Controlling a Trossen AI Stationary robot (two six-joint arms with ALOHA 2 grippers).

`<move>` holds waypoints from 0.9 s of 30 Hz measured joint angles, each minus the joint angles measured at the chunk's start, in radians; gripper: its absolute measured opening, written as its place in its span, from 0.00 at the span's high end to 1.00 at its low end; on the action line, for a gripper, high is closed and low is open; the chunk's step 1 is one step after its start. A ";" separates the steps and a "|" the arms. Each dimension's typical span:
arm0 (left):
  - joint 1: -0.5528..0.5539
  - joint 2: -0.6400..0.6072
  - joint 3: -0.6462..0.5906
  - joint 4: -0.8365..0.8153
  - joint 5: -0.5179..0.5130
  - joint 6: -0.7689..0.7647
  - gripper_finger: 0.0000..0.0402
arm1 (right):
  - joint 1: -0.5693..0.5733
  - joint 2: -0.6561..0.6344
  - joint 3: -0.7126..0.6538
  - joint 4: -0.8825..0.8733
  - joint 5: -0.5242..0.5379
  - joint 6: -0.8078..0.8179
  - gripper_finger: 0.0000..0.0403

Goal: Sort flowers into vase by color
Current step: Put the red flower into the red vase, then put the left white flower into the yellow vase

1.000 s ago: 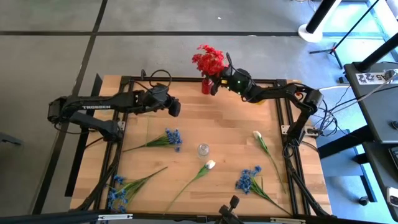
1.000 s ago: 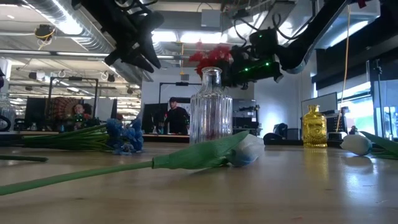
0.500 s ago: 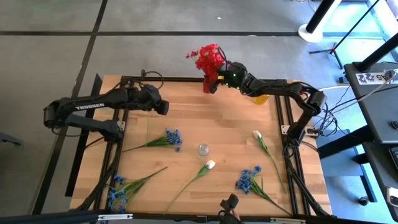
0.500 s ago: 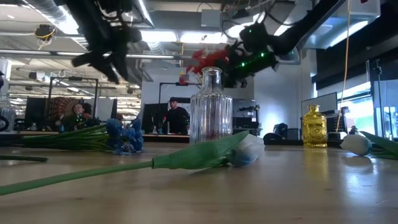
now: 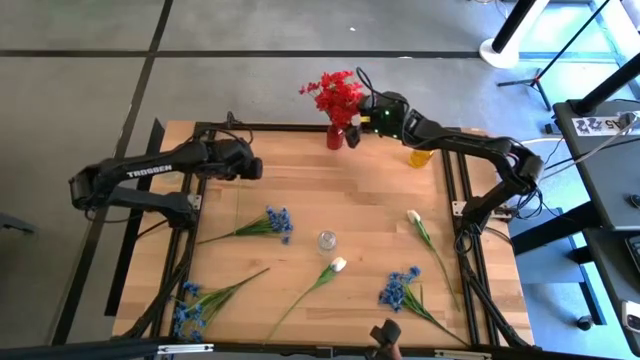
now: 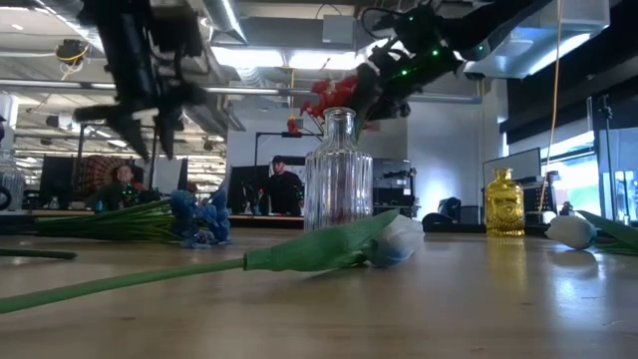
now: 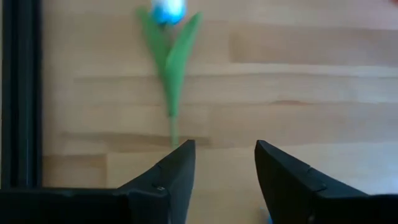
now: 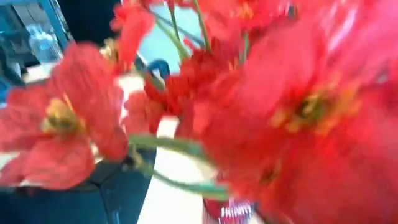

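Note:
Red flowers (image 5: 335, 92) stand with their stems in a small red vase (image 5: 335, 136) at the table's far edge. My right gripper (image 5: 358, 118) hovers just right of them, open, with the blooms (image 8: 273, 106) filling its wrist view. My left gripper (image 7: 224, 167) hangs open above the table's far left (image 5: 247, 166), nothing between its fingers. An empty clear glass vase (image 5: 327, 240) stands mid-table. Blue flowers (image 5: 275, 222), (image 5: 190, 305), (image 5: 400, 290) and white flowers (image 5: 335, 266), (image 5: 413, 217) lie flat on the wood. My right gripper stands open close against the red flowers' stems (image 8: 177, 146). One dark finger (image 8: 93, 190) shows beside them and the blooms hide the other. Whether a finger touches a stem I cannot tell.
A gold vase (image 5: 421, 157) stands at the far right, near the right arm. A black frame (image 5: 190, 200) runs along the table's left, right and far sides. People sit in the room beyond the table (image 6: 284, 184).
My left gripper has gone toward the table's left edge, away from the middle. My right gripper has risen a little, still close to the red flowers. The red flowers stay standing in the vase.

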 joint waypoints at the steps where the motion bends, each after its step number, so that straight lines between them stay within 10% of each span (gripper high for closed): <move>1: 0.011 0.000 -0.023 0.014 0.003 -0.006 0.57 | 0.000 -0.006 0.000 -0.024 0.004 0.000 0.12; 27: 0.206 0.197 -0.343 0.637 -0.017 0.117 0.54 | 0.118 -0.373 0.000 -0.329 0.184 0.022 0.12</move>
